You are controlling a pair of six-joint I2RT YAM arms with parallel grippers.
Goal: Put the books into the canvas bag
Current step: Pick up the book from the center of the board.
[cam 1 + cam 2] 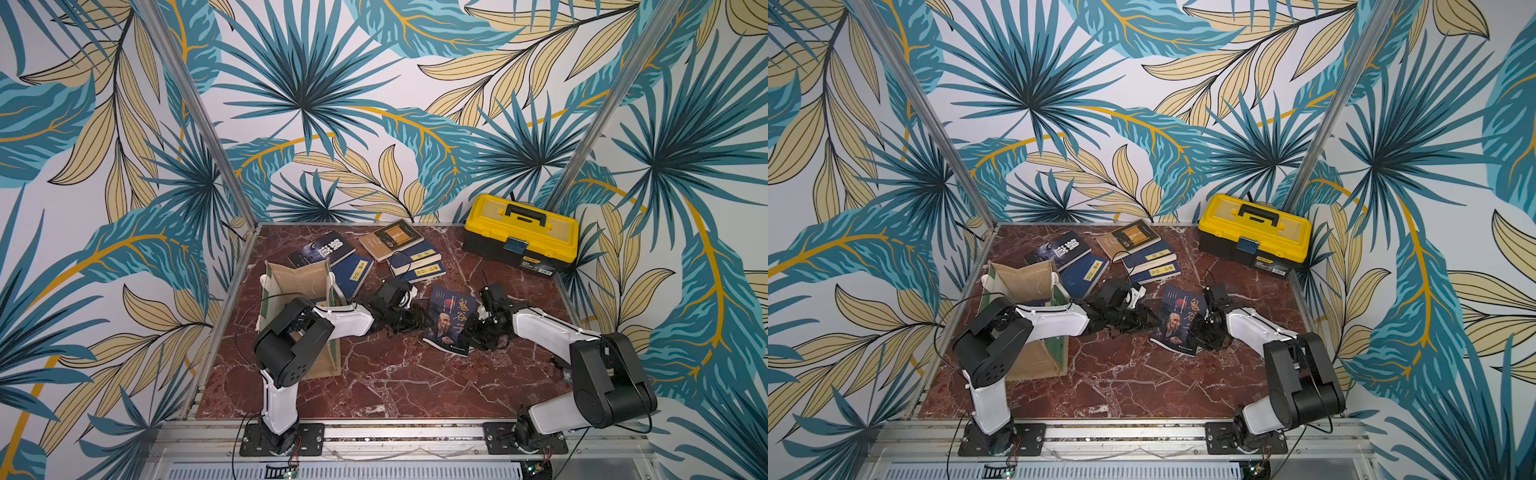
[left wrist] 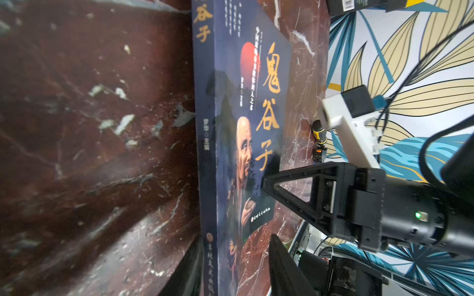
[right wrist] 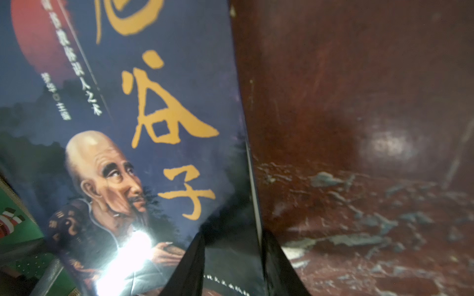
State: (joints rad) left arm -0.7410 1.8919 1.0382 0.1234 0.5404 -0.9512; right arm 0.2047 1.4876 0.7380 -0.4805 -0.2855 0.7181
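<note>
Step in hand: two-arm pickup of portrait-cover book (image 1: 451,320), which rested on surface (image 1: 395,382) between arms, near canvas bag (image 1: 299,286).
Left gripper (image 2: 234,237) stood spread about spine edge.
Right gripper (image 3: 234,233) straddled fore edge; clamped or not, could not tell.
Next move called for firm pinch, lift, carry over bag mouth.
Only top views showed remaining books (image 1: 415,257) and bag mouth.
Both wrist views showed right gripper's finger (image 2: 270,180) over cover.

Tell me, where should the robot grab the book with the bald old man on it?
Best bet: pinch the long page edge, opposite the spine, coming in low from the robot's right. The book is thin and lies cover-up, so only an edge can be pinched, and that edge faces the right hand.
</note>
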